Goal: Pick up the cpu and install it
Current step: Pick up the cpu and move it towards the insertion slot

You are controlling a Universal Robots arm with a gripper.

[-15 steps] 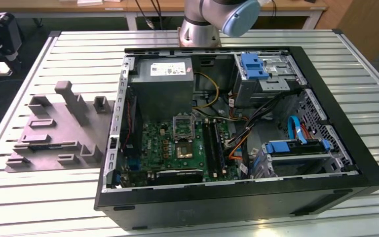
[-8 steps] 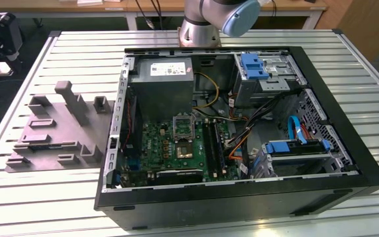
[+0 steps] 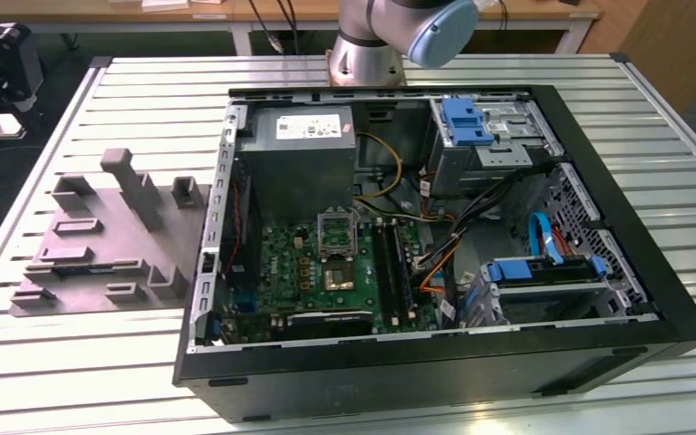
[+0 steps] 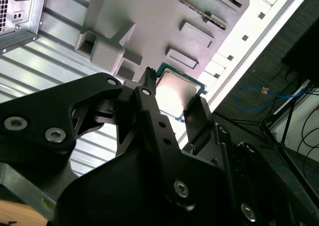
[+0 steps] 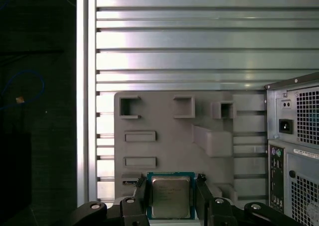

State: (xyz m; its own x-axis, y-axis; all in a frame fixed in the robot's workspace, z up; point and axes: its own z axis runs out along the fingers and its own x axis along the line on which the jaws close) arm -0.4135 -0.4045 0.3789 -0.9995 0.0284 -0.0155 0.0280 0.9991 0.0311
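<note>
First wrist view: where is my cpu?

— Your tool [image 5: 172,188] has it. The cpu [image 5: 171,198] sits between the two black fingers [image 5: 141,190], one against each of two opposite edges, with its pale metal top turned toward the camera. I judge it pinched rather than merely straddled, because no gap shows at either edge.

— Is it off the tray?

— I would say so. The grey tray [image 5: 169,151] lies well below the cpu, and its blocks and pockets look small next to it, so you are holding it high over the tray. The second wrist view agrees: the fingers [image 4: 152,111] close on the cpu's edges with the tray far behind them.

— Which way is the socket from there?

— In the exterior view the tray rests on the bench [image 3: 82,362], at the exterior view's left of the open computer case [image 3: 674,317]. The socket [image 3: 340,275] is the dark square on the green motherboard [image 3: 300,272] inside that case. So it lies toward the exterior view's right of your tool, with the case's side wall in between. The cpu is square, so it has no long axis to speak of. Its edges run parallel to the tray's edges and to the bench slats.

— And the arm's pose?

— Your gripper hangs at the exterior view's far left edge, and the arm runs out of the picture there. The first wrist view meets the bench flat on, so I judge the tool to point straight down.
</note>
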